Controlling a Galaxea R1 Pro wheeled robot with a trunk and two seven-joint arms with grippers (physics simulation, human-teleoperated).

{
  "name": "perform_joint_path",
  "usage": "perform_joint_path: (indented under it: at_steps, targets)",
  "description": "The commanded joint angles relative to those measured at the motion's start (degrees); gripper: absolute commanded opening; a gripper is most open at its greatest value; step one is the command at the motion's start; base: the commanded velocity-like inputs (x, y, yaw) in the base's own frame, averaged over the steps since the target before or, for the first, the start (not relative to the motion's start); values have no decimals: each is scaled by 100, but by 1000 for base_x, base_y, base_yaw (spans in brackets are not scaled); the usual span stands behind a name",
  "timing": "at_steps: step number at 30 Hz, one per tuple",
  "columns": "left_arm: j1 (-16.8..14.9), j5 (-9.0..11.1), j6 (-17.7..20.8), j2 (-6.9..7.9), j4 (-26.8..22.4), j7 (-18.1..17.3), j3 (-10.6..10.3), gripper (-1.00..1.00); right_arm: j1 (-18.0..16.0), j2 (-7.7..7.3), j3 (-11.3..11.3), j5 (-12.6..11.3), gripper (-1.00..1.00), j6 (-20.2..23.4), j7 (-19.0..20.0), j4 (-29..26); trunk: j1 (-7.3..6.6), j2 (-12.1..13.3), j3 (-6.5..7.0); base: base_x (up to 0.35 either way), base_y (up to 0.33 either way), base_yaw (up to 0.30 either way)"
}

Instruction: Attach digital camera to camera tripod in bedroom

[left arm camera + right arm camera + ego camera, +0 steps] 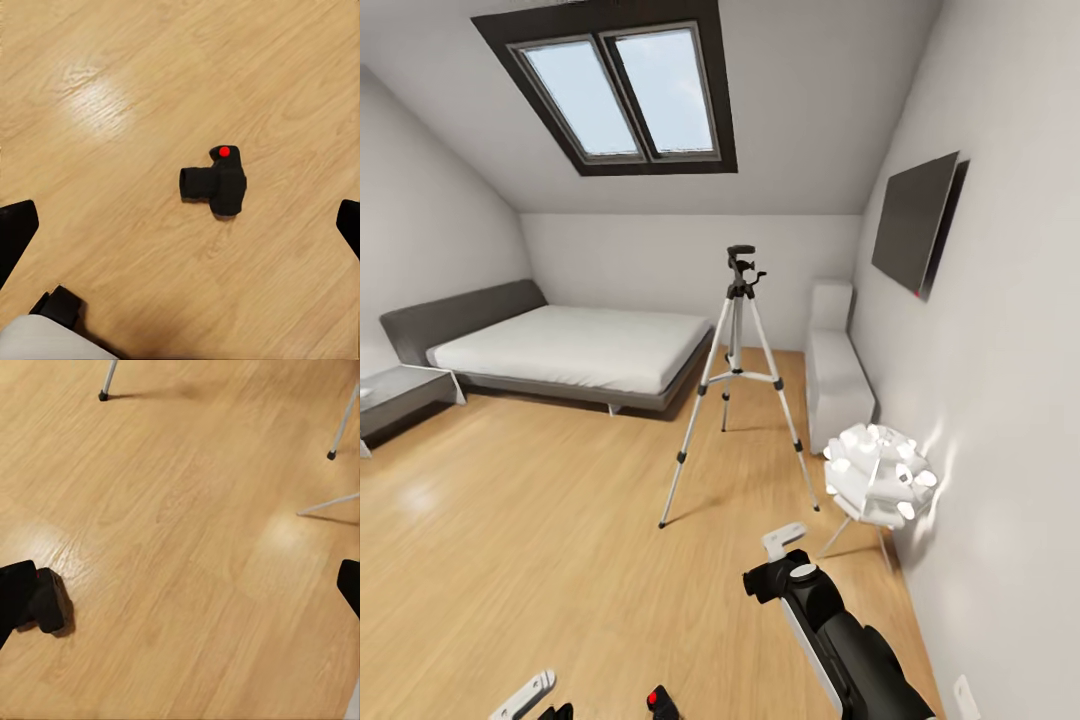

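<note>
The digital camera (215, 181) lies on the wood floor (112, 97), untouched, directly below the left end effector (180, 225), whose fingers (16, 229) stand wide apart either side of it, well clear. In the head view the digital camera sits at the bottom edge, well short of the camera tripod (736, 380), which stands upright beside the bed (570, 350). The right end effector (180, 592) hangs over bare floor near the tripod's feet, its fingers also spread, holding nothing.
</note>
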Motion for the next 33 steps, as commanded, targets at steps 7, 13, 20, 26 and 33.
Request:
perform_joint_path:
  at_steps: [7,13,20,26,33]
  targets:
    - [1,64,16,2,-22,53,-41,100,12,-14,10,27,100,1,-4,9,0,-3,-13,50,-287,166]
    - [1,78,15,5,-17,40,-42,100,25,-23,11,30,100,-31,2,35,0,-3,-16,125,-253,55]
    - [-46,234,71,-53,-125,35,-13,100,30,-28,6,26,100,-8,20,10,0,-3,-16,54,-92,15]
    - [-84,556,173,-49,-315,32,-88,100,29,-28,-9,15,100,12,29,-84,132,-244,-124,12,-20,3]
    - [-1214,689,799,-10,751,123,-369,100,30,-143,-68,-68,100,684,50,-833,286,-525,-250,3,-5,1]
